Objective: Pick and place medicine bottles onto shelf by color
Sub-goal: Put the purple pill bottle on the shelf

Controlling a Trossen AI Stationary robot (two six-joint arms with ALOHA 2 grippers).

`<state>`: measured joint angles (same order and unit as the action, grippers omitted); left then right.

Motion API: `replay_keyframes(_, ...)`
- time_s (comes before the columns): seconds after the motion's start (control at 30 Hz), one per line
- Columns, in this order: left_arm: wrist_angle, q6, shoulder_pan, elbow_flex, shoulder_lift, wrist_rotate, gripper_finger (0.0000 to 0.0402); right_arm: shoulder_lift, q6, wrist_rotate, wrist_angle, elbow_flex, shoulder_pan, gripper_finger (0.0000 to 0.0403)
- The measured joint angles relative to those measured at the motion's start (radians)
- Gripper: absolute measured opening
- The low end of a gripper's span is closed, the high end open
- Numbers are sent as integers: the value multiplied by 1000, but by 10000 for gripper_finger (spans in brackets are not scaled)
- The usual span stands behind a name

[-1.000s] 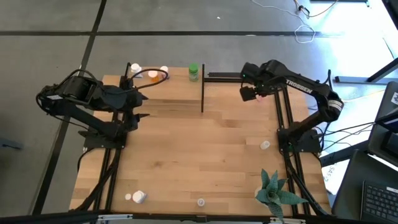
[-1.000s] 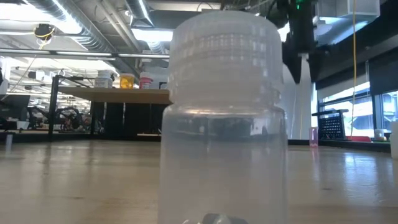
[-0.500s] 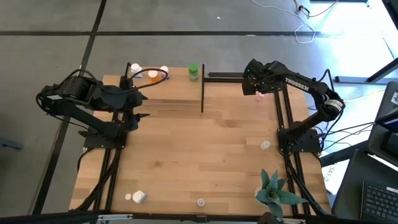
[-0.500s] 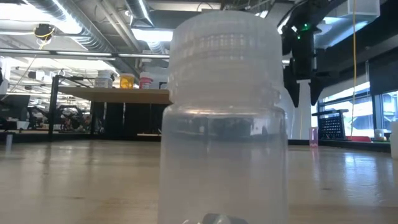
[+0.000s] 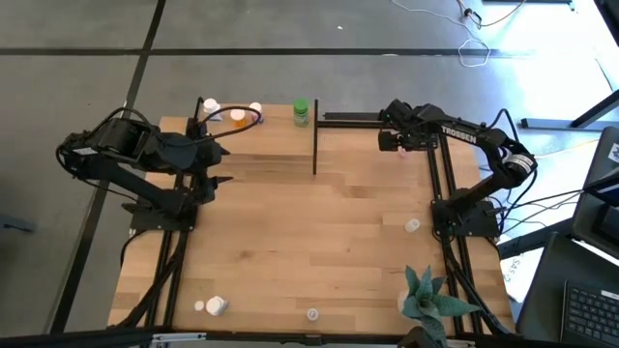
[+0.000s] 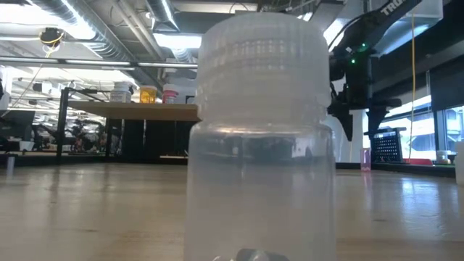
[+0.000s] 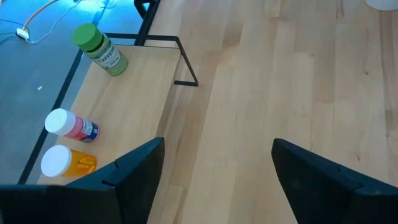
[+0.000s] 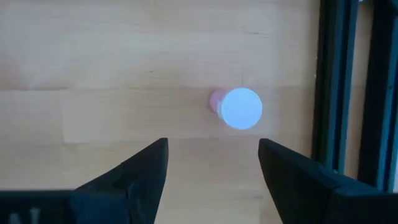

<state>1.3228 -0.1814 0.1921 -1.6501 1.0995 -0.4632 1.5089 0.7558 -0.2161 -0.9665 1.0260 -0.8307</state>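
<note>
The middle of low view is being filled by a clear bottle [image 6: 259, 138] standing upright on the tabletop [image 6: 87, 210], right against the lens. Behind the clear bottle, pale wood boards are being seen running back to a small pink bottle [image 6: 365, 159] at the far edge. Above and just beside that pink bottle, the right gripper [image 6: 361, 123] is being held off the wood, fingers pointing down and spread apart, nothing between them. At the tabletop's far edge, the shelf with small containers on it is being lit by ceiling strips, and windows are showing behind the right gripper.

From overhead, the shelf [image 5: 256, 135] is being seen at the far edge of the tabletop, far from the clear bottle, with a green bottle [image 5: 301, 112] and an orange bottle [image 5: 238, 117] on it. The left gripper [image 5: 215, 166] is being held near the shelf's left end, fingers released and empty. A white-capped pink bottle [image 7: 69, 126] is being shown standing on the shelf just beside the orange one. A spiky plant [image 5: 424, 295] is being seen at the near edge, right of the clear bottle.
</note>
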Motion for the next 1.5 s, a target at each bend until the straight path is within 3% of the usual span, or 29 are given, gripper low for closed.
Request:
replay_keyframes(0.3,0,0,0,0,0,0,291,0,2,-1,48,-45,-3,252)
replay_keyframes(0.47,1,0,0,0,0,0,291,0,0,-80,45,-45,-5,252)
replay_keyframes(0.8,2,0,0,0,0,0,291,4,0,-97,52,-45,-13,252)
replay_keyframes(1.13,2,0,0,0,0,0,291,4,7,-19,119,-111,-43,252)
replay_keyframes(1.5,2,0,0,0,0,0,291,4,-1,-26,172,-134,-43,252)
